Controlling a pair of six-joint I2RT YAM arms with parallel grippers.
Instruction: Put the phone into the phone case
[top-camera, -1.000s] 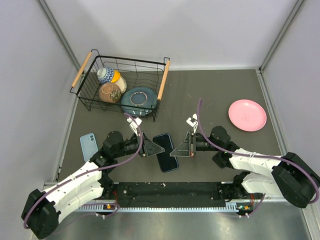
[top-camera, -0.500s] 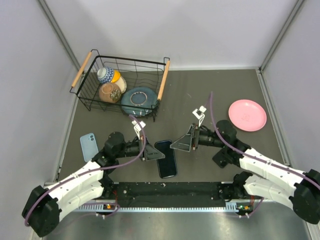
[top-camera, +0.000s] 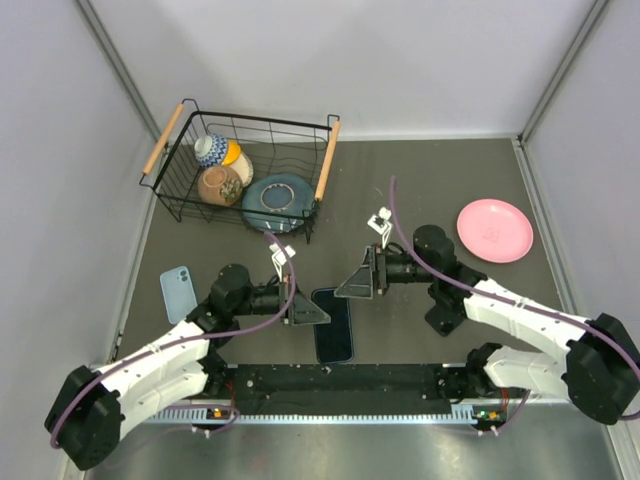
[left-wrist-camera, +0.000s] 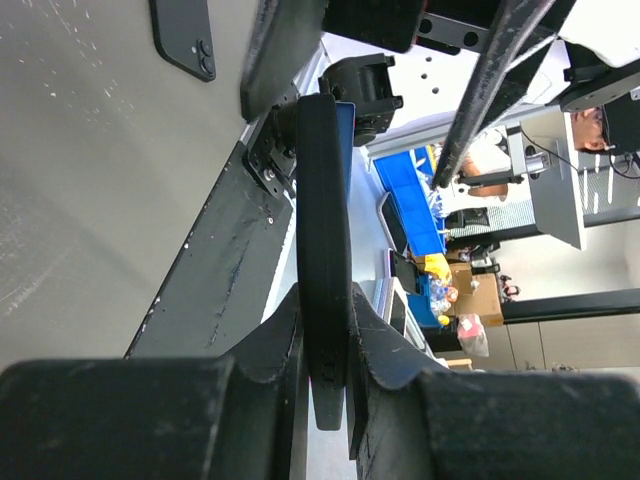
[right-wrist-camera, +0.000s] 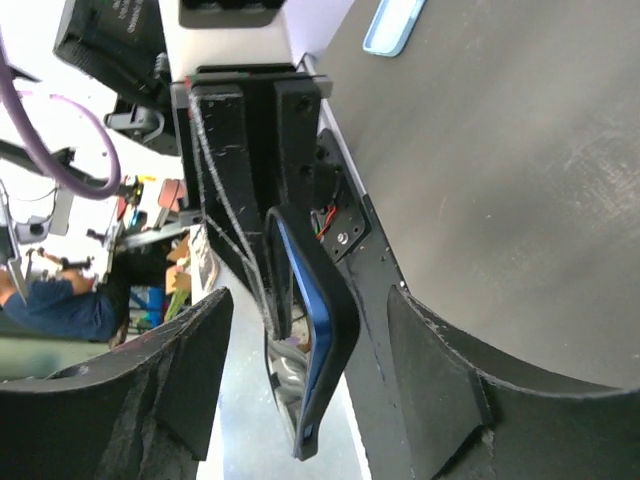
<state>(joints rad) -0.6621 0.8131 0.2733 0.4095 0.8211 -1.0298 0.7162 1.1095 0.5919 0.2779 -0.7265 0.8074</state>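
A dark phone with a blue rim (top-camera: 333, 325) is held lengthwise above the table near its front edge. My left gripper (top-camera: 308, 312) is shut on its left long edge; in the left wrist view the phone (left-wrist-camera: 322, 200) runs edge-on between the fingers of the left gripper (left-wrist-camera: 325, 300). It does not touch the table. My right gripper (top-camera: 357, 280) stands open just beyond the phone's far end, holding nothing. In the right wrist view the phone (right-wrist-camera: 325, 330) shows past the spread fingers of the right gripper (right-wrist-camera: 305, 330). The light blue phone case (top-camera: 177, 293) lies flat at the left, also visible as the case (right-wrist-camera: 395, 25).
A black wire basket (top-camera: 170, 195) with bowls and a blue plate stands at the back left. A pink plate (top-camera: 495, 231) lies at the right. A dark slab with two camera lenses (left-wrist-camera: 185, 40) lies on the table ahead of the left gripper. A black rail (top-camera: 340, 385) borders the front.
The right gripper let go of the phone, opened and drew back from it. The left gripper closed on the phone, which moved toward the front edge and turned straighter.
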